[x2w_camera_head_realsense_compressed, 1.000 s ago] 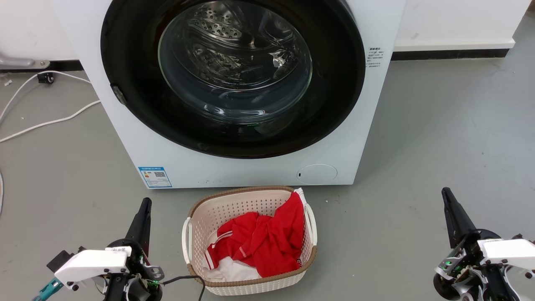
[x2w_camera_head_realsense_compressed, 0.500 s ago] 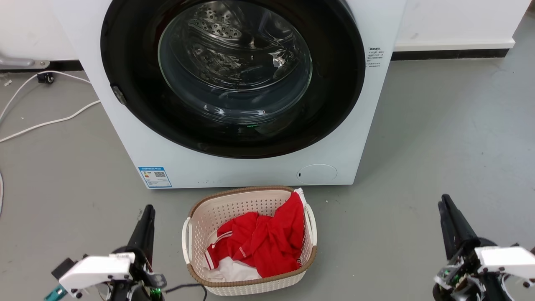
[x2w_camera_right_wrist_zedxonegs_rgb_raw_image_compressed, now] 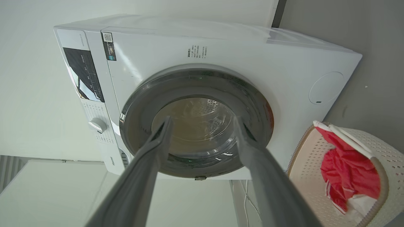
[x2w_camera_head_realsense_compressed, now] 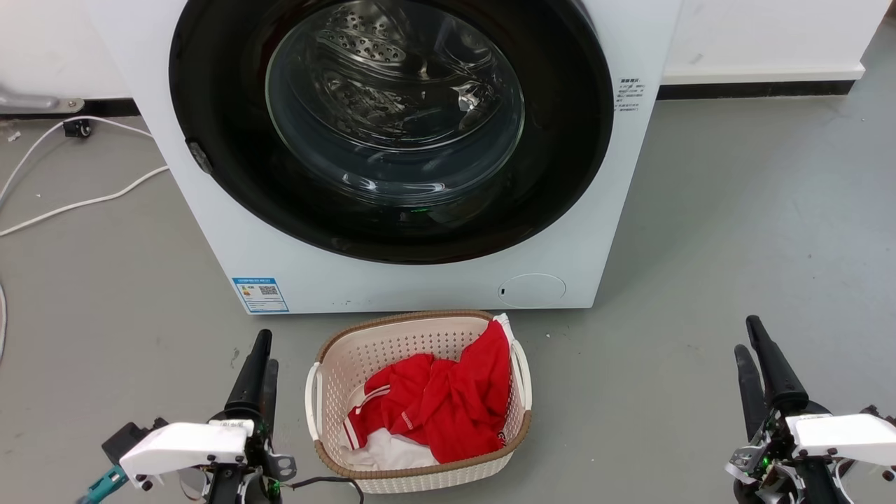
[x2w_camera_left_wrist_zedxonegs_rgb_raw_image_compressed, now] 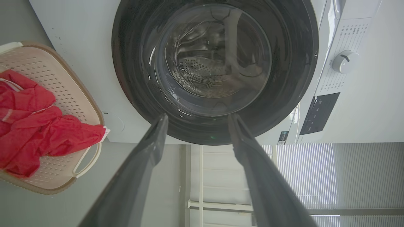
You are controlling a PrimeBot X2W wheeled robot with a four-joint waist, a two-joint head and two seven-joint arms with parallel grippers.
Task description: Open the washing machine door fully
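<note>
My left end effector (x2w_camera_head_realsense_compressed: 266, 350) and right end effector (x2w_camera_head_realsense_compressed: 746, 337) stand spread apart, empty; the shut washing machine door (x2w_camera_head_realsense_compressed: 560, 140) lies well ahead.

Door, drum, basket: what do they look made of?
Door: glossy black ring, probably plastic, around a clear bowl that looks like glass, going by the sharp reflections. Drum: shiny perforated metal, likely stainless steel. Basket: matte beige moulded plastic with punched holes; its brown woven-look rim seems moulded too.

head: above, looking down | wrists: low, rolled sideways | shared: washing machine door (x2w_camera_head_realsense_compressed: 395, 105)
</note>
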